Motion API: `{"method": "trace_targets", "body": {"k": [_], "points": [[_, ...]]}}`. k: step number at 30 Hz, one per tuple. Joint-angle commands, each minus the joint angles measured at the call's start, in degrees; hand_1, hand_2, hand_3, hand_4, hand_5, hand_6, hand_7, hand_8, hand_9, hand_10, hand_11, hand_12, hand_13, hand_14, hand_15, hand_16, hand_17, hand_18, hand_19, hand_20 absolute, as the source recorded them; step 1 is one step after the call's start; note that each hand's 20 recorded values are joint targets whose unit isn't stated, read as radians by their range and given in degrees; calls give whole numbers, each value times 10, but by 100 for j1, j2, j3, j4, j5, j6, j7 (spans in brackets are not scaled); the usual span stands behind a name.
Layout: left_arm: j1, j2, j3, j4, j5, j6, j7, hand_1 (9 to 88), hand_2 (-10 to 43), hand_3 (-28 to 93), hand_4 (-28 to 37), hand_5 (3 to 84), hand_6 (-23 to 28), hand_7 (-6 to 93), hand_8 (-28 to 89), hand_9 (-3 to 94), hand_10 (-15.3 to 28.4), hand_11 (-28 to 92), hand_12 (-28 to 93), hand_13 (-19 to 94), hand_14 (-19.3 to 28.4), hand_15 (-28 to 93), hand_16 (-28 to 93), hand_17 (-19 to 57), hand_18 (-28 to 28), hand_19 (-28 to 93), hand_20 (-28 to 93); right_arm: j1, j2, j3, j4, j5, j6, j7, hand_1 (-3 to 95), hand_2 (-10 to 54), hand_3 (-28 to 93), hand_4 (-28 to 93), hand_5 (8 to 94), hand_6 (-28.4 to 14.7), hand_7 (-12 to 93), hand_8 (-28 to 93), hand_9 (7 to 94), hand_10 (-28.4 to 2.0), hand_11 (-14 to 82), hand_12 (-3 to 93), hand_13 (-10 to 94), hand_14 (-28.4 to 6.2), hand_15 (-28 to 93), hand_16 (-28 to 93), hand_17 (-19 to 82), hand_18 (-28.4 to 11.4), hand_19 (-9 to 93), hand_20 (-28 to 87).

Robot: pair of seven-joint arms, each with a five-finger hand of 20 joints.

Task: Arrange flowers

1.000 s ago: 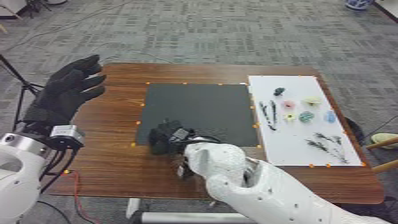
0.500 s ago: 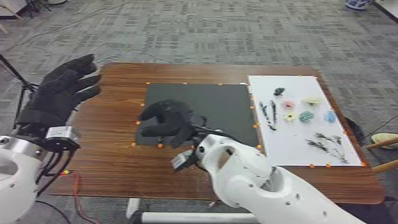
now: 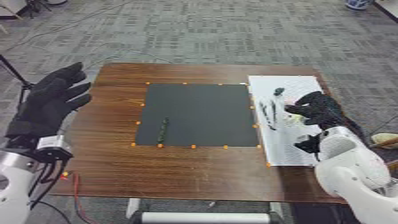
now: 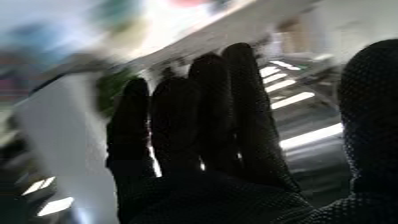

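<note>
So the dark green, thin textured stem [image 3: 163, 131] is lying on the flat black square mat [image 3: 204, 110], over by the near left corner, pointing roughly away from the robot. Little orange markers [image 3: 161, 145] run around the mat's edges.

The rest of the flower stuff is on the long white board [image 3: 284, 150] to the right of the mat. I can make out a small dark bloom [image 3: 279, 91] toward the far end, a pair of skinny blackish stems [image 3: 274, 114] side by side near the board's left edge, and a pale yellow bloom [image 3: 293, 119] right by the glove, partly covered.

The right hand [image 3: 322, 111], in its black fabric glove, is over the right part of the board. It's released, nothing in its grasp: the right wrist view has the fingers [image 4: 213, 95] pretty much straight and the thumb well apart from them.

The left hand [image 3: 44, 102], same kind of black glove, is up at the table's left side, fingers relaxed and holding nothing.
</note>
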Motion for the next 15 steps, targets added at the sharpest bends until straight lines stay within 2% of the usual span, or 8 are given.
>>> {"method": "trace_targets", "body": {"k": [1, 3, 8, 15], "points": [[-64, -44, 97, 5, 34, 15, -45, 266, -60, 676, -272, 218, 14, 240, -114, 164, 93, 222, 193, 83, 126, 439, -55, -103, 187, 387, 101, -1343, 202, 836, -99, -1101, -398, 520, 328, -95, 639, -283, 588, -17, 225, -119, 523, -141, 585, 486, 431, -168, 795, 451, 140, -220, 687, 512], [-90, -33, 128, 18, 31, 18, -65, 266, -60, 676, -272, 218, 14, 239, -113, 164, 93, 221, 193, 83, 126, 439, -55, -103, 187, 386, 101, -1659, 190, 1044, -112, -1089, -358, 591, 341, -95, 632, -283, 584, -14, 232, -121, 519, -139, 588, 489, 429, -166, 793, 450, 138, -220, 683, 511], [-33, -49, 97, -1, 38, 34, -75, 266, -59, 676, -272, 217, 14, 239, -113, 163, 93, 222, 196, 83, 125, 439, -55, -102, 187, 386, 102, -2210, 101, 1425, -88, -1165, -596, 764, 359, -95, 626, -283, 578, -5, 246, -131, 528, -134, 585, 477, 438, -161, 787, 435, 137, -217, 679, 507], [33, -68, 57, -8, 30, 26, -87, 266, -59, 677, -271, 218, 14, 240, -113, 164, 93, 225, 196, 82, 126, 440, -55, -102, 187, 386, 102, -2467, 45, 1594, 16, -1138, -693, 914, 347, -95, 643, -283, 576, -7, 251, -131, 516, -134, 591, 492, 427, -166, 789, 446, 132, -217, 674, 506]]}}
